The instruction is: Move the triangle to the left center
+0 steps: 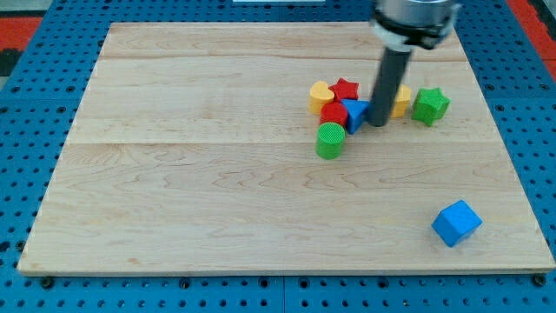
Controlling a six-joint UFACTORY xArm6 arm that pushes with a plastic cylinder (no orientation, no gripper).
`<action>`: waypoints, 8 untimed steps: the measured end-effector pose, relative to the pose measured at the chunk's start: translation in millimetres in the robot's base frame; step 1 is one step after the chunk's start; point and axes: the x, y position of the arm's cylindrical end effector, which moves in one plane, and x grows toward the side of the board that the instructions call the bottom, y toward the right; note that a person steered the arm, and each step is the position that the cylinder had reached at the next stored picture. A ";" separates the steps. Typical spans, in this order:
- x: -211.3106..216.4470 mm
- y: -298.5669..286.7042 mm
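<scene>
1. Triangle, blue (354, 114): lies in the cluster at the view's upper right of centre, immediately left of my tip (379, 123), apparently touching it. Noted first as the task's thing; remainder runs largest to smallest.
2. Wooden board (191, 191): pale planks, fills most of the view, sits on a blue pegboard surface (26, 35).
3. Dark rod (389, 87): comes down from the view's top, slightly tilted, ends just right of the triangle. No fingers on this arm, so nothing to read as apart or together; only the bare tip against the block's right side.
4. Blue cube (456, 223): alone at lower right, well apart from the cluster.
5. Green star (430, 104): right of the rod, near it.
6. Green cylinder (330, 140): just below the cluster's left part.
7. Yellow heart (321, 96): leftmost of the cluster.
8. Red star (347, 89): top of the cluster, touching the heart.
9. Red block (334, 113): shape unclear, pressed against the triangle's left.
10. Yellow block (401, 102): mostly hidden behind the rod, shape unclear.
</scene>
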 end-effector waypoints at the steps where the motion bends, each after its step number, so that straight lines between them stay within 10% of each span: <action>1: -2.6 -47.4; 8: -101.3 -126.8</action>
